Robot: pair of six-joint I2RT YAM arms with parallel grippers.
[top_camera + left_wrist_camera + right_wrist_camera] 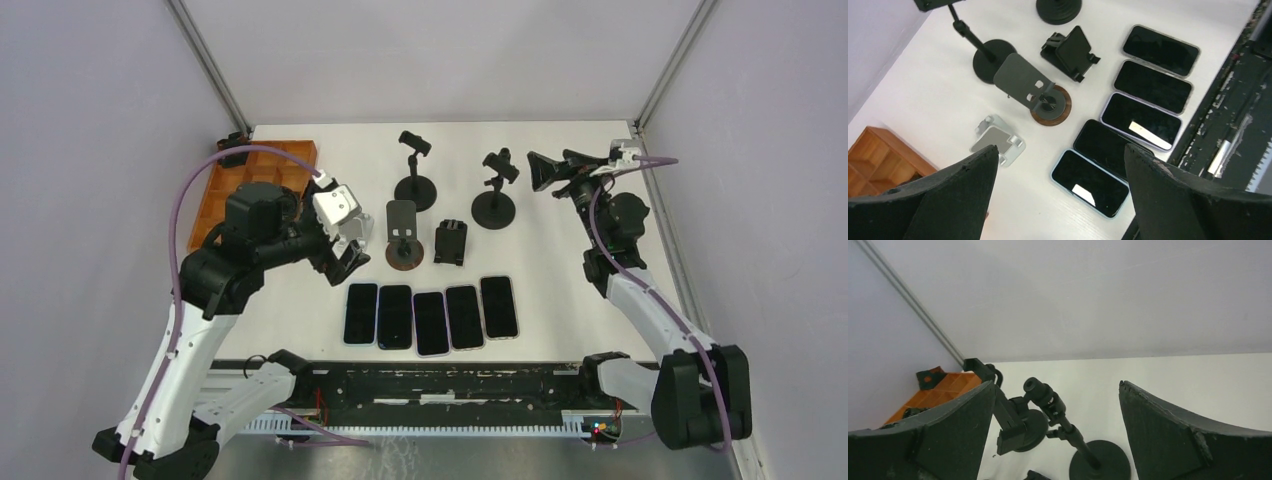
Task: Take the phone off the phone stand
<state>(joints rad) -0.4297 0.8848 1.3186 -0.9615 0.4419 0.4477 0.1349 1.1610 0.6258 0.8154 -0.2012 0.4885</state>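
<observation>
Judging by the five phones (431, 320) lying flat in a row on the worktop (560, 265) and the stands (494, 190) empty, removal looks done; left gripper (1060, 146) and right gripper (1056, 383), both spread and holding nothing, need only pull clear.

White tbl (570, 262): 5 phones (431, 320) in row, stands (414, 188), orange tray (262, 165).

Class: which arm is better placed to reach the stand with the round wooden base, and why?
Left. The left gripper, open, hovers just beside that stand; the right gripper, also open, sits near the back right corner.
</observation>
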